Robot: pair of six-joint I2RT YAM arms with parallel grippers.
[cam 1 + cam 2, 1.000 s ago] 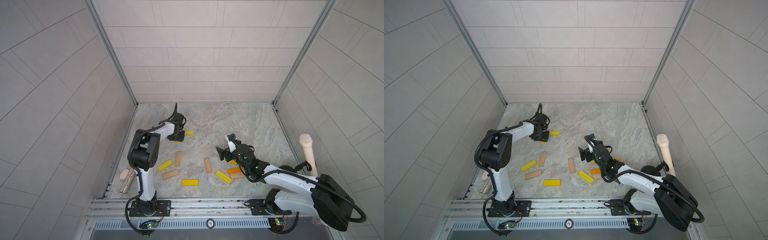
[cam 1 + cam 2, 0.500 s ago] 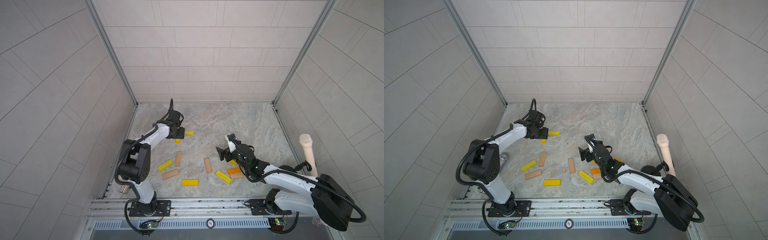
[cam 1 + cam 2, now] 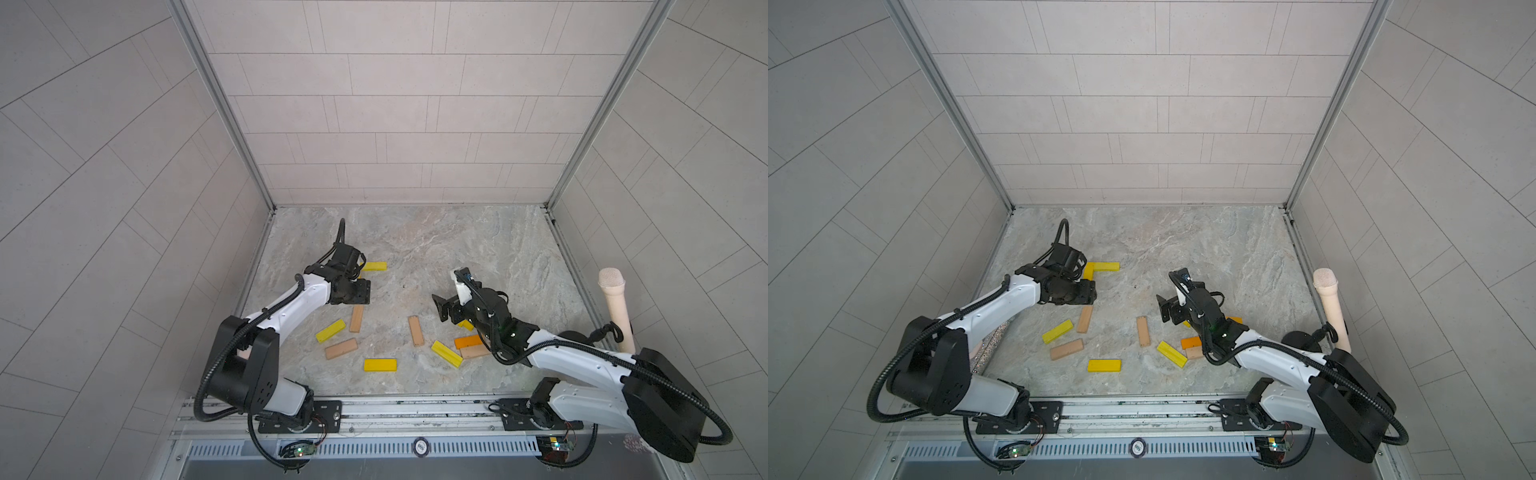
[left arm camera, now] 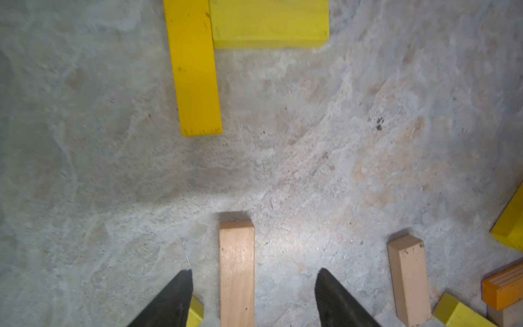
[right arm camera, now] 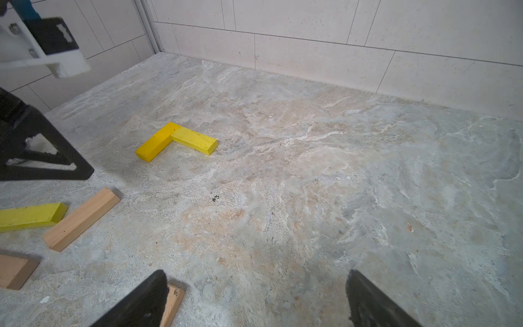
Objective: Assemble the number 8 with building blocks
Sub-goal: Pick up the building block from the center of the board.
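Note:
Two yellow building blocks [image 3: 1105,266] lie joined in an L [image 5: 175,140] at the far left of the floor; in the left wrist view they are the long bar [image 4: 195,68] and the cross bar [image 4: 268,25]. My left gripper [image 4: 253,273] is open just on the near side of the L [image 3: 360,291], and a tan block [image 4: 236,271] lies on the floor between its fingers. My right gripper [image 5: 256,276] is open over bare floor [image 3: 441,305], with a tan block [image 5: 172,303] beside one finger. Loose yellow [image 3: 380,365], tan [image 3: 341,348] and orange [image 3: 468,341] blocks are scattered near the front.
A beige microphone [image 3: 616,307] leans on the right wall. A glittery silver microphone [image 3: 990,345] lies by the left wall behind my left arm. Tiled walls close in three sides, and a metal rail [image 3: 415,411] runs along the front.
My left gripper has opened, left a yellow block in the L, and drawn back toward the front over the tan block. The right arm has not moved.

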